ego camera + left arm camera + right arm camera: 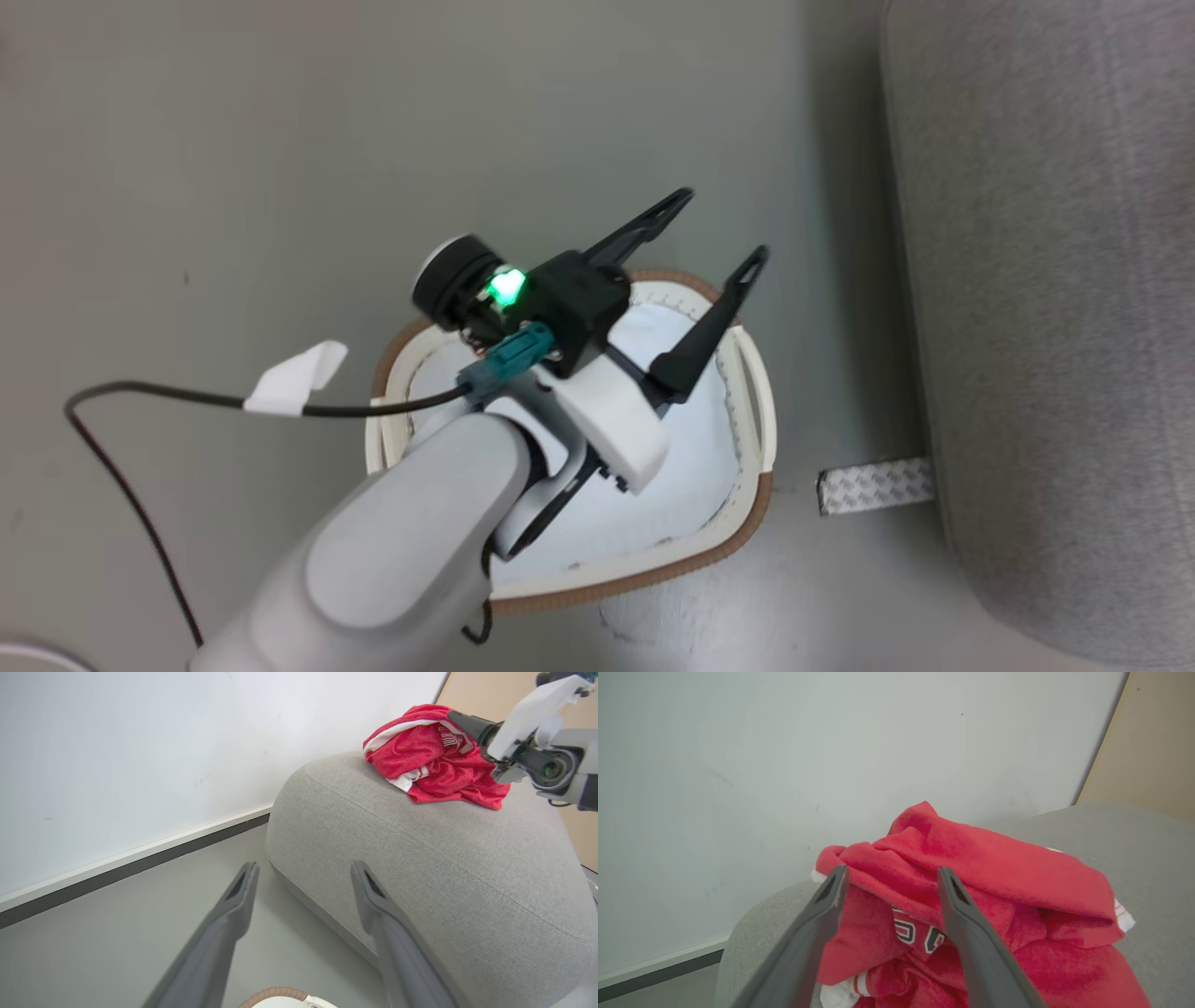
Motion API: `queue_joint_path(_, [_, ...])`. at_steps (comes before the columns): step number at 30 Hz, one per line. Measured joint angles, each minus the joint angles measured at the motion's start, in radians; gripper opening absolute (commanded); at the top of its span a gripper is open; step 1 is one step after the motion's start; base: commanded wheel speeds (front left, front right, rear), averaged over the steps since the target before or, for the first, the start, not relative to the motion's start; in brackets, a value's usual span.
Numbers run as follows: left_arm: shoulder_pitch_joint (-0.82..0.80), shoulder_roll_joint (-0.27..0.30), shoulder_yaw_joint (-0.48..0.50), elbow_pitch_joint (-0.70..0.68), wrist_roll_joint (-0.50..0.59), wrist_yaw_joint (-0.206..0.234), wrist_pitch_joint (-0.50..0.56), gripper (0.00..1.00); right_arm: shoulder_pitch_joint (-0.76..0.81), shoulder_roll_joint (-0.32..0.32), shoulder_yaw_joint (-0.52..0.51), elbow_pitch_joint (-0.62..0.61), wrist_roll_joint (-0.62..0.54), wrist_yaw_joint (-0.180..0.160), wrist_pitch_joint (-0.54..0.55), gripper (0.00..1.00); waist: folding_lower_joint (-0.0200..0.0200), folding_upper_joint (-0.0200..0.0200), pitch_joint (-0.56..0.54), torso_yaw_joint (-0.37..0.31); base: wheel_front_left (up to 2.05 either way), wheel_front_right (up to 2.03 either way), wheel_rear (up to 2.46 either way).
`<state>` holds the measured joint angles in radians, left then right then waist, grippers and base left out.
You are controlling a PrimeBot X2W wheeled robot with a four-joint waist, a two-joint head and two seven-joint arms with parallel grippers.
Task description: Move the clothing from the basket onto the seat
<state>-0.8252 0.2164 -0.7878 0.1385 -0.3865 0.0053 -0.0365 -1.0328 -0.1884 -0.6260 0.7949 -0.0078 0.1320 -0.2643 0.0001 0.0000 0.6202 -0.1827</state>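
Observation:
The clothing (pixel 434 760), bright red with white trim, lies bunched on top of the seat (pixel 420 868), a light grey sofa. In the right wrist view my right gripper (pixel 892 875) stands open, its fingers on either side of a fold of the clothing (pixel 980 868). My left gripper (pixel 724 229) hangs open and holds nothing above the far rim of the basket (pixel 653 579), a cream oval with a brown rim. Inside the basket only a pale liner cloth (pixel 672 485) shows. In the left wrist view the left gripper (pixel 303 872) points at the seat's rounded end.
The seat (pixel 1055 299) runs along the right of the head view, close to the basket. A black cable (pixel 149 392) with a white tag crosses the grey floor on the left. A patterned metal strip (pixel 873 485) lies by the sofa's base. A white wall (pixel 140 756) stands behind.

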Motion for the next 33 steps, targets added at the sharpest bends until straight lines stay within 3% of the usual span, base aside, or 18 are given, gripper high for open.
queue_joint_path(8, [0.127, 0.036, 0.066, 0.036, -0.061, 0.062, -0.069, 1.00, 0.253, 0.010, 0.188, -0.254, 0.084, 0.000, 0.000, 1.00, -0.0002, 0.0000, -0.158, -0.012, 0.00, 0.00, 0.00])
queue_joint_path(17, [0.269, 0.067, 0.124, 0.058, -0.120, 0.111, -0.159, 1.00, 0.491, 0.040, 0.310, -0.477, 0.112, 0.000, 0.000, 1.00, -0.0004, 0.0000, -0.322, 0.010, 0.00, 0.00, 0.00])
queue_joint_path(33, [0.533, 0.109, 0.241, 0.166, -0.138, 0.154, -0.226, 1.00, 0.830, 0.130, 0.472, -0.568, 0.068, 0.000, 0.000, 1.00, -0.0004, 0.0000, -0.537, 0.110, 0.00, 0.00, 0.00])
